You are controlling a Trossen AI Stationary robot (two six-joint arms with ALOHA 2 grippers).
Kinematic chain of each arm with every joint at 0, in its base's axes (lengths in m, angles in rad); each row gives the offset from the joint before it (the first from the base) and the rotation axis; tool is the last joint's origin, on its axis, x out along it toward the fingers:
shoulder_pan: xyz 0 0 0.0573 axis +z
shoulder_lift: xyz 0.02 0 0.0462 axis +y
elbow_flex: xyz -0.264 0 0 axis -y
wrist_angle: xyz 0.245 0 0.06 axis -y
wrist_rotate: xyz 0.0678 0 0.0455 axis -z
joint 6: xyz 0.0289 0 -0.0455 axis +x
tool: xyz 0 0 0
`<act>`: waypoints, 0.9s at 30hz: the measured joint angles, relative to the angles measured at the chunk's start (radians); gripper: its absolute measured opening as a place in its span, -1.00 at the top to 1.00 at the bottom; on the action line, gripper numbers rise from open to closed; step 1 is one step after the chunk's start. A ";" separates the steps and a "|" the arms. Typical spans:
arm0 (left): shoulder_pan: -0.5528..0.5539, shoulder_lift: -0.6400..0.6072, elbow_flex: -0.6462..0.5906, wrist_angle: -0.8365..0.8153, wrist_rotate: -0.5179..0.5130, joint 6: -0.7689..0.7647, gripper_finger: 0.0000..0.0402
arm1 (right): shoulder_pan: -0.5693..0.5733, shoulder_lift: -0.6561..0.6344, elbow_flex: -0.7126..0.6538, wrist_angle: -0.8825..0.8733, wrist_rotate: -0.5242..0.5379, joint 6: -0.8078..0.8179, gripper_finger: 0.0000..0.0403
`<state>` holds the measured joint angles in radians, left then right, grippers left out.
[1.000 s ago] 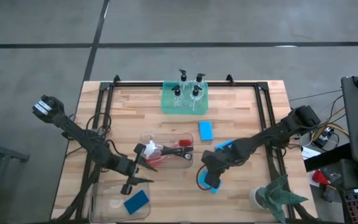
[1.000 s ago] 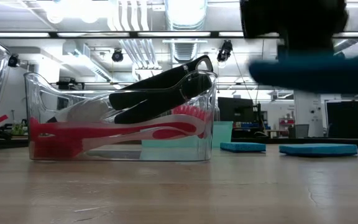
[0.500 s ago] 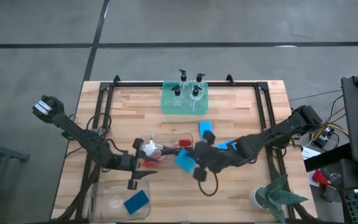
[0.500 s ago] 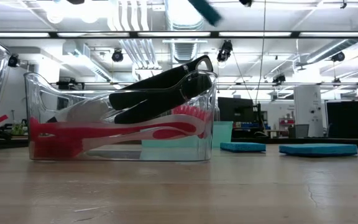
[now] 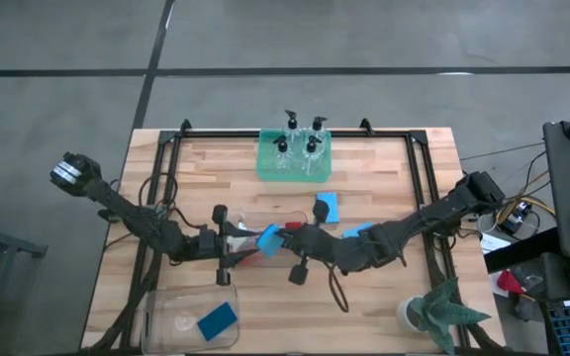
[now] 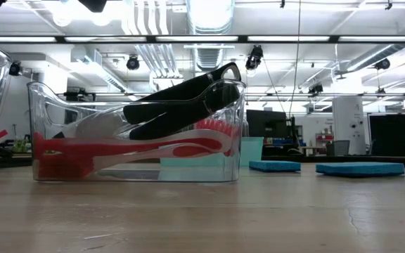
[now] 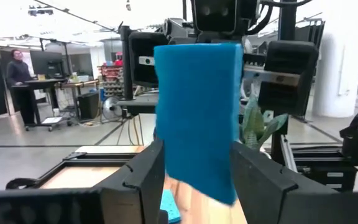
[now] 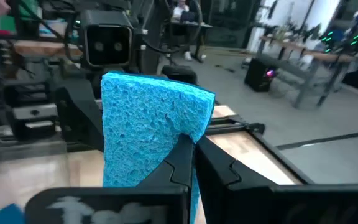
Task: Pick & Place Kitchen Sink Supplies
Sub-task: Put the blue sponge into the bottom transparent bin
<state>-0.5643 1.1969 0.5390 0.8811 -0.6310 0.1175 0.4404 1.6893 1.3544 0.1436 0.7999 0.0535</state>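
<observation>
A blue sponge is held in the air over the clear bin of red and black brushes at mid-table. My right gripper is shut on it, reaching in level from the right. My left gripper faces it from the left, open. In the left wrist view its fingers stand on either side of the sponge. Two more sponges lie flat on the table. Another sponge lies in the clear bin at near left. Pump bottles stand in the green tray. My right gripper pinches the sponge's two broad faces between its two fingers, near the end closest to it. The fingers come level from the table's right. The sponge stands on edge, sticking out past the fingertips, lifted clear. Whether my left gripper touches the sponge, I cannot tell.
A potted plant stands at the near right corner. A black frame runs along the table's far, left and right sides. In the low view the brush bin fills the left half, with two sponges beyond on the right.
My right gripper has lifted the sponge off the table near the right front. It has carried it up and toward the left over the brush bin, turning from pointing down to level. My left gripper has swung a little toward the far edge and now faces the sponge.
</observation>
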 joint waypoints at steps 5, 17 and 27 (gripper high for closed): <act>-0.001 0.000 -0.003 -0.001 0.001 -0.010 0.14 | 0.000 0.020 -0.001 0.019 0.066 -0.019 0.96; 0.013 0.004 -0.003 -0.002 0.003 -0.017 0.14 | -0.010 0.032 -0.001 0.115 0.093 -0.004 0.96; 0.037 0.004 -0.003 -0.001 0.008 -0.020 0.14 | -0.020 0.032 -0.011 0.129 0.071 0.049 0.96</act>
<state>-0.5275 1.2007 0.5362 0.8806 -0.6233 0.0971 0.4203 1.7210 1.3435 0.2722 0.8706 0.1023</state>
